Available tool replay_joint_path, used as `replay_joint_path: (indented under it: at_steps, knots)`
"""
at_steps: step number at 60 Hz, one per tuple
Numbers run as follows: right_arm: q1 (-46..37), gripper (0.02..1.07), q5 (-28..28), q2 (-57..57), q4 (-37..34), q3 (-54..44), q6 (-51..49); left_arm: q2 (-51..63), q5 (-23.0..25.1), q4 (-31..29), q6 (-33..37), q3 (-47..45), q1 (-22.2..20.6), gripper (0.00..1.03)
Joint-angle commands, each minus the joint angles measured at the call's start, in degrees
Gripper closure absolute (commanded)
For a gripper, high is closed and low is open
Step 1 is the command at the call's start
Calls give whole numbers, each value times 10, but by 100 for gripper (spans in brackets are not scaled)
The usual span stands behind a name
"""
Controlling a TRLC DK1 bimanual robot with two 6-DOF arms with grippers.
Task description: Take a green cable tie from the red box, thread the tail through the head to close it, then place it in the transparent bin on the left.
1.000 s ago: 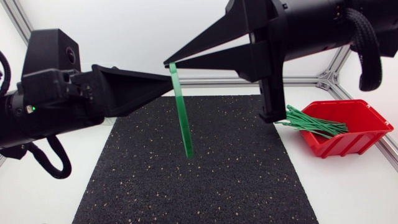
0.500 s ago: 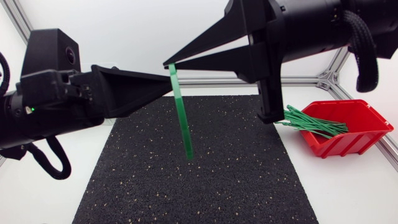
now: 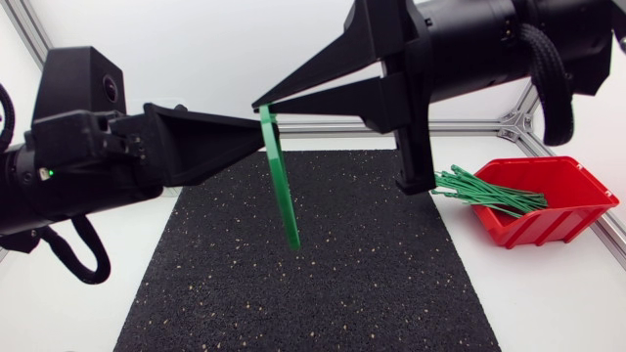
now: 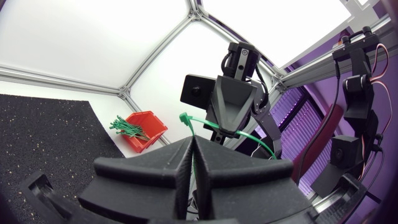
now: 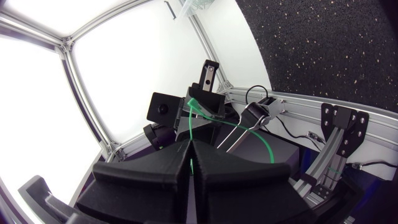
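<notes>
We hold the long green plastic cable tie [image 3: 282,186] up above the far half of the black speckled rubber mat [image 3: 323,284]. It hangs from both grippers in a curve whose lower end does not touch the mat. Our left gripper [image 3: 262,130] is clenched on the tie, its wedge fingers pressed together in its own wrist view. Our right gripper [image 3: 257,104] pinches the tie too, just above the left one, over the mat's far edge.

Over the last second the right gripper has slid a little further toward the mat's left side. The tie's top end went with it, so the strip now leans more. The left gripper has barely shifted. We judge this as fine alignment for threading, tail to head. Whether the tail has entered the head we cannot tell.

The open red plastic box [image 3: 548,227], with its bundle of spare green ties [image 3: 489,193], sits just off the mat's right edge. The transparent bin is not seen from above; closing and placing remain.
</notes>
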Motion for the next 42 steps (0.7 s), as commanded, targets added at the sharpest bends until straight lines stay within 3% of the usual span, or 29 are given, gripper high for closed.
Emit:
replay_joint_path:
  at_steps: [1, 42]
  knots:
    - [-2, 101, -1, 24, 8, -14, 26, -14, 3, 5, 10, -9, -8, 100]
    - [-50, 101, -3, 27, 8, -24, 39, -24, -15, -14, 30, -5, -13, 100]
